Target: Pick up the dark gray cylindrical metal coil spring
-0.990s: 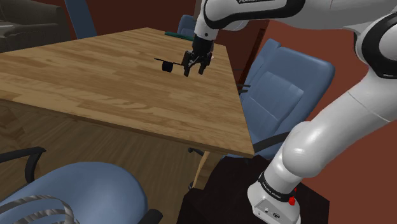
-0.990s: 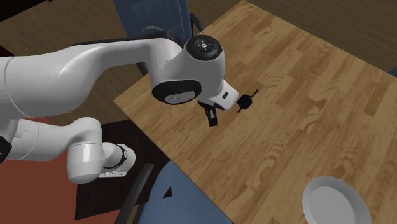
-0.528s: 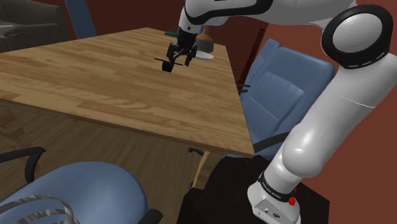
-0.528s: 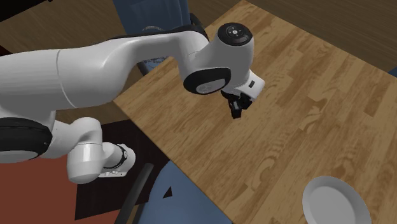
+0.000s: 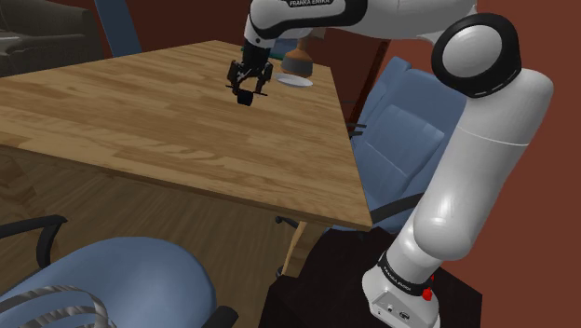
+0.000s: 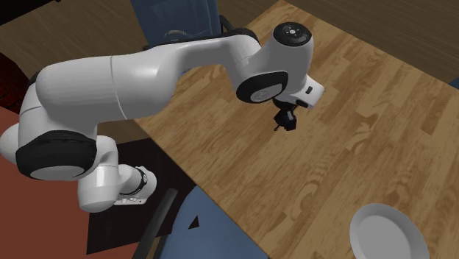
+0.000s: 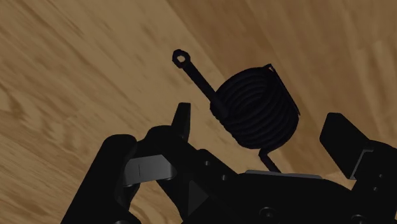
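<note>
Shifting toward the shoulder view's left over the last second, the gripper [image 5: 248,84] is now hanging right over the black coil spring [image 7: 254,109], its fingers [image 7: 183,121] standing spread on either side without touching it. The spring is lying on the wooden table [image 5: 140,121] toward its far corner, a white plate [image 5: 294,82] sitting near it and a blue chair [image 5: 410,130] standing beside the table's edge.

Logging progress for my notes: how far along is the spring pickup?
Done: the claw is down at the dark coil spring, which lies on the wooden table. In hand: lining up, with the spring between open fingers that do not touch it. Left: closing on it and lifting.
</note>
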`<state>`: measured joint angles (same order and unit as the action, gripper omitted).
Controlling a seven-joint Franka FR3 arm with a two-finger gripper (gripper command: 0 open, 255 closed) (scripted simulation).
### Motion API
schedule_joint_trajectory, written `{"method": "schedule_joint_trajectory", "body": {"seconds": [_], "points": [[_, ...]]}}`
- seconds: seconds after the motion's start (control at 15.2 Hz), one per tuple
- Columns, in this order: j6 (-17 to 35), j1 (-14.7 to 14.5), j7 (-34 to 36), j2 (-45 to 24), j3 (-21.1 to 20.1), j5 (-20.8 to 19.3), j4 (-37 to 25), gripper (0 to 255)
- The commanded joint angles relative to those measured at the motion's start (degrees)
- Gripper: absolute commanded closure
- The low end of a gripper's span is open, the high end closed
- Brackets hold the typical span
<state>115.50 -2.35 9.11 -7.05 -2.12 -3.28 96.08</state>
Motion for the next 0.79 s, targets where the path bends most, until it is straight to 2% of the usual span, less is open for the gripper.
{"method": "schedule_joint_trajectory", "body": {"seconds": [0.0,0.26,0.33,0.73], "points": [[1.4,0.0,0.2,-0.2,0.0,-0.1,1.2,0],[3.4,0.0,0.3,-0.3,0.0,-0.1,3.0,0],[3.4,0.0,0.3,-0.3,0.0,-0.1,3.1,255],[3.4,0.0,0.3,-0.4,0.0,-0.1,3.0,255]]}}
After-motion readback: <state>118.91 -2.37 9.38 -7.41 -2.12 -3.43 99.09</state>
